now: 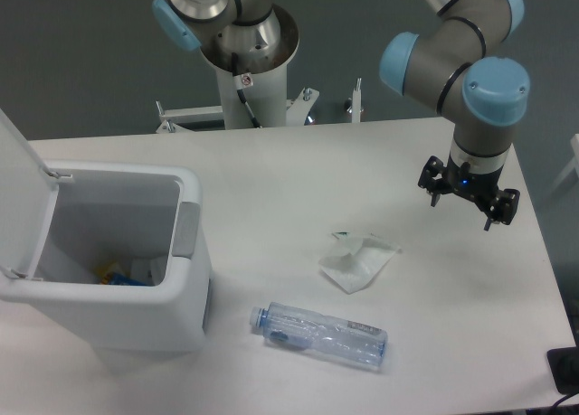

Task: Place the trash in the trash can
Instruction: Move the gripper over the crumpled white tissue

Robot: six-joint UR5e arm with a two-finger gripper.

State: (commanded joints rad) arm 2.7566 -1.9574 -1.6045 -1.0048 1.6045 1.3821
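Note:
A crumpled white wrapper lies on the table near its middle. Below it a clear plastic bottle with a blue cap rests on its side, cap pointing left. The white trash can stands at the left with its lid swung open, and some coloured items show at its bottom. My gripper hangs over the right part of the table, right of and above the wrapper, touching nothing. Its fingers point away from the camera and are spread open.
The arm's base column stands at the back edge of the white table. The table's right edge runs close to my gripper. A dark object sits at the lower right corner.

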